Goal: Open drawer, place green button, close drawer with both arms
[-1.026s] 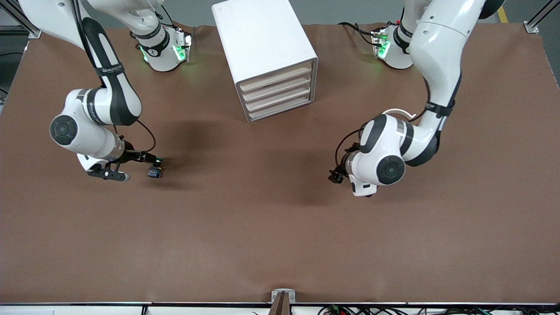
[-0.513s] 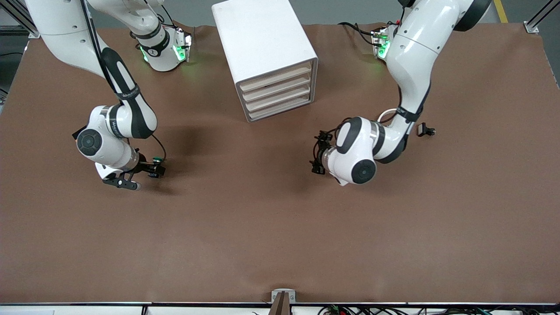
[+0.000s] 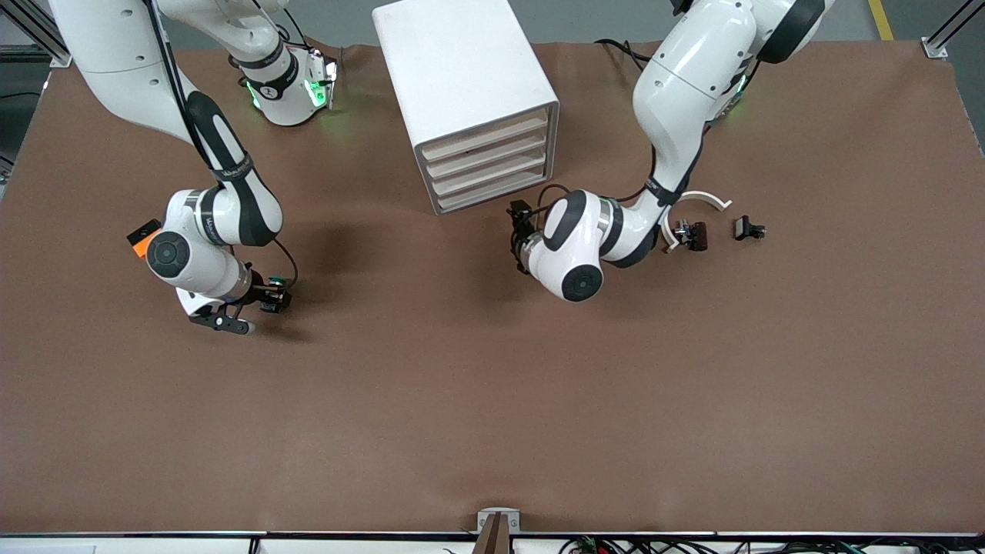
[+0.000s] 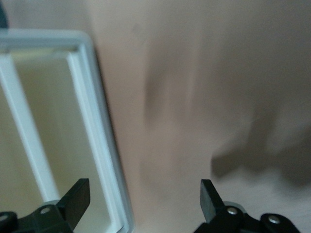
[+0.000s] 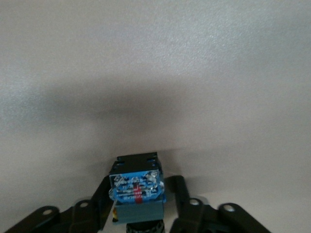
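Note:
The white cabinet [image 3: 462, 85] stands at the table's middle near the robots' bases, with all four drawers shut. The bottom drawer [image 3: 492, 192] shows its cream front strip. My left gripper [image 3: 515, 233] is open and empty, close in front of the bottom drawer, at the corner toward the left arm's end. In the left wrist view the open gripper [image 4: 143, 204] faces the cabinet's white frame [image 4: 104, 145]. My right gripper [image 3: 262, 298] is closing on the button [image 3: 274, 295], low over the table toward the right arm's end. The right wrist view shows the button's blue base [image 5: 137, 191] between the fingers [image 5: 99, 199].
An orange block [image 3: 142, 235] lies partly hidden by the right arm's wrist. Two small black-brown clips [image 3: 692, 235] [image 3: 748, 228] and a white curved piece [image 3: 696, 201] lie toward the left arm's end. Bare brown table lies nearer the front camera.
My left arm has swung toward the cabinet's bottom drawer, uncovering the clips and the white curved piece. My right arm has shifted a little and begun closing on the button, uncovering the orange block.

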Robot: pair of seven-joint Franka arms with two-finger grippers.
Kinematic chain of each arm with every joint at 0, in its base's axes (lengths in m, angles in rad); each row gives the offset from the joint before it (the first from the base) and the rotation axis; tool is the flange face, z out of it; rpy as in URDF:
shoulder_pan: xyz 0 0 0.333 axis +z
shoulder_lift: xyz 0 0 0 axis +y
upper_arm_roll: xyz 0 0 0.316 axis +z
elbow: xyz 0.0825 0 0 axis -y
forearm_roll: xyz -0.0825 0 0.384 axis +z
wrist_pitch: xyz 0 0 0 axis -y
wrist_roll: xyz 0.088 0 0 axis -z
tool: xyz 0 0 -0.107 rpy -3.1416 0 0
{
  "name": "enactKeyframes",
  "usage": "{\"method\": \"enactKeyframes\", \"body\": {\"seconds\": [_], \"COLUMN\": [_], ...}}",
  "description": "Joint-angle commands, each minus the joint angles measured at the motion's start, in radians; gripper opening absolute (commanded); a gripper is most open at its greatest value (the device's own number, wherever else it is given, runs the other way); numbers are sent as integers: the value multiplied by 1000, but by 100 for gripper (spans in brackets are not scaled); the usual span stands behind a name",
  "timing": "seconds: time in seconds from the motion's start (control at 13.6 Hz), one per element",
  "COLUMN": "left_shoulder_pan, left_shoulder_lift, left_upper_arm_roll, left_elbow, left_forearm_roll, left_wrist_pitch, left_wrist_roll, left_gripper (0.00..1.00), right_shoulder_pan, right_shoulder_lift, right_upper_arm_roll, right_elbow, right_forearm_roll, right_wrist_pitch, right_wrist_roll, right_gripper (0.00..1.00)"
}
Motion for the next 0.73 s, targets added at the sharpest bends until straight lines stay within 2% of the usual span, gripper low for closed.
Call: {"method": "enactKeyframes", "body": {"seconds": [0.0,0.22,0.66], "left_shoulder_pan": [3,0,-1], "left_shoulder_lift": [2,7,18], "left_upper_arm_roll": [-16,-30,-50], "left_elbow": [9,14,14], "left_forearm_roll": [-87,-91,-218], "left_wrist_pitch": [-19,-111,-134], "left_wrist_roll": [-5,-3,-2], "left_gripper": [100,100,97], "right_shoulder_pan": [22,24,25], "right_shoulder_lift": [-8,-8,-8], "right_upper_arm_roll": [-4,-4,-4], "right_elbow": [-1,0,9], "right_forearm_roll": [13,13,13], "right_wrist_pitch": [-24,-26,-27], "right_wrist_roll": [39,39,42], "right_gripper": [29,24,23]}}
